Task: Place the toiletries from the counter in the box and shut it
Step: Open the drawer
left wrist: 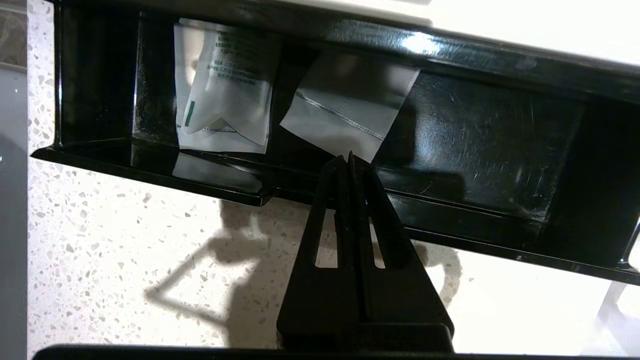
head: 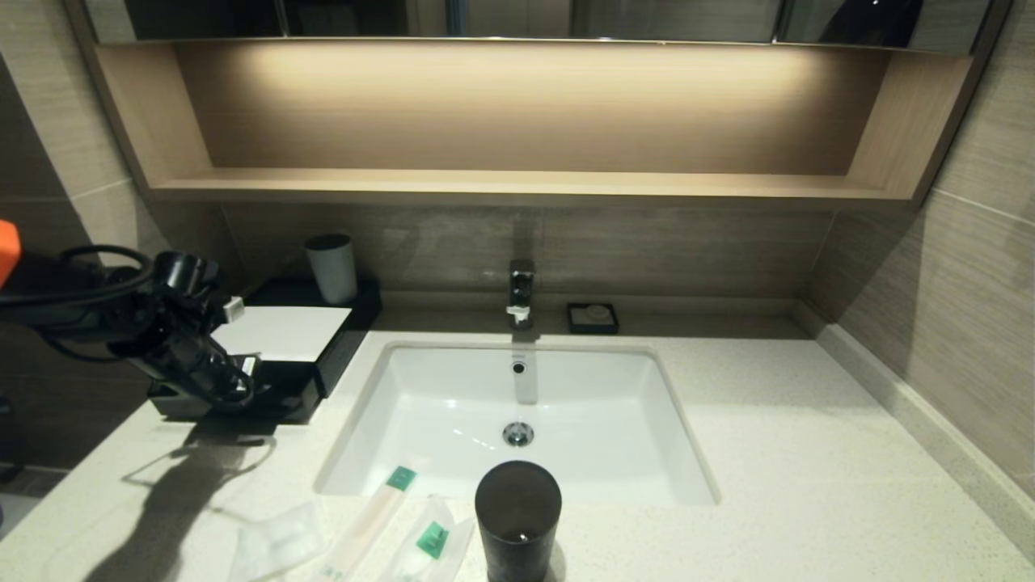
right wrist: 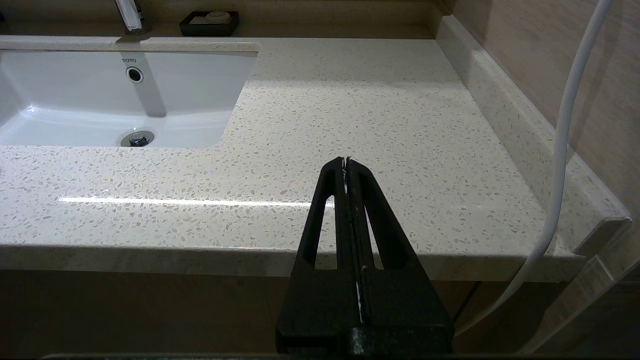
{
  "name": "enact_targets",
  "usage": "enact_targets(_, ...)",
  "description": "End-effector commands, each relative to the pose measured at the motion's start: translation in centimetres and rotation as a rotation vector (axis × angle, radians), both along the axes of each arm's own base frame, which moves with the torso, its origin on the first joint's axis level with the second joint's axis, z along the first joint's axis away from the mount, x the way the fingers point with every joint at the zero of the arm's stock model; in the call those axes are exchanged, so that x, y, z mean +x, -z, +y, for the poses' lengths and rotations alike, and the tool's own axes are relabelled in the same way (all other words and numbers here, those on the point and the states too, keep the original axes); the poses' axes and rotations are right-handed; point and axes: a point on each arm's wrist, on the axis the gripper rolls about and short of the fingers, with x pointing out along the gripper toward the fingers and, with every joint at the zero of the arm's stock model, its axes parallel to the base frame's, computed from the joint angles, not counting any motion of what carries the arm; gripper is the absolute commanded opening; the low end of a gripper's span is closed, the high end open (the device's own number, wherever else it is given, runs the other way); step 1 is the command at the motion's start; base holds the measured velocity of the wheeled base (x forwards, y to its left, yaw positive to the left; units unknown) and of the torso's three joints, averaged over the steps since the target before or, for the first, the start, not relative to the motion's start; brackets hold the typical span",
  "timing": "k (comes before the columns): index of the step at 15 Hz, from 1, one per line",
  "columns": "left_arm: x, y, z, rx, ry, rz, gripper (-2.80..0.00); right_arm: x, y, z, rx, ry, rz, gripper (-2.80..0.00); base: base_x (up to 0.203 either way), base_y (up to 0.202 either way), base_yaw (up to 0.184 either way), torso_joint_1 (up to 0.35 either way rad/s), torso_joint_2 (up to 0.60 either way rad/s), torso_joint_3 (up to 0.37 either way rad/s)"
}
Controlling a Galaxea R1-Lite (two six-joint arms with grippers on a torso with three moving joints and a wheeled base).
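Observation:
The black box [head: 283, 333] with a white top stands at the counter's [head: 808, 453] left, its front tray [left wrist: 490, 135] pulled out. Two toiletries lie in the tray: a printed packet with a green mark [left wrist: 225, 100] and a plain white one [left wrist: 345, 115]. My left gripper [left wrist: 348, 157] is shut, its tips at the tray's front wall beside the plain packet's corner; whether they touch it I cannot tell. On the counter near the front lie a squarish packet [head: 275, 546], a long thin one [head: 372, 517] and a green-labelled one [head: 433, 537]. My right gripper [right wrist: 346, 160] is shut and empty, off the counter's front right edge.
A dark cup [head: 517, 517] stands by the front packets. The white basin [head: 517, 420] with its tap [head: 521, 291] fills the middle. A grey cup [head: 331, 267] stands behind the box's white top, a small black dish [head: 592, 317] at the back wall.

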Motion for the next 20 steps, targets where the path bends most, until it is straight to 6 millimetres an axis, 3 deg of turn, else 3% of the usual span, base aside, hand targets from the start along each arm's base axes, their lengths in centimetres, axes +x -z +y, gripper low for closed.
enact_targets(1,0.0,-0.1,-0.1,0.000,0.002,0.005,-2.80,0.0,0.0,0.0,0.000,0.000,0.001,-2.80,0.000,0.000,0.000,0.000,0.00,0.000)
enact_targets(20,-1.9,-1.3,-0.3,0.007,0.047,0.144,-2.80,0.0,0.0,0.0,0.000,0.000,0.000,-2.80,0.000,0.000,0.000,0.000,0.00,0.000)
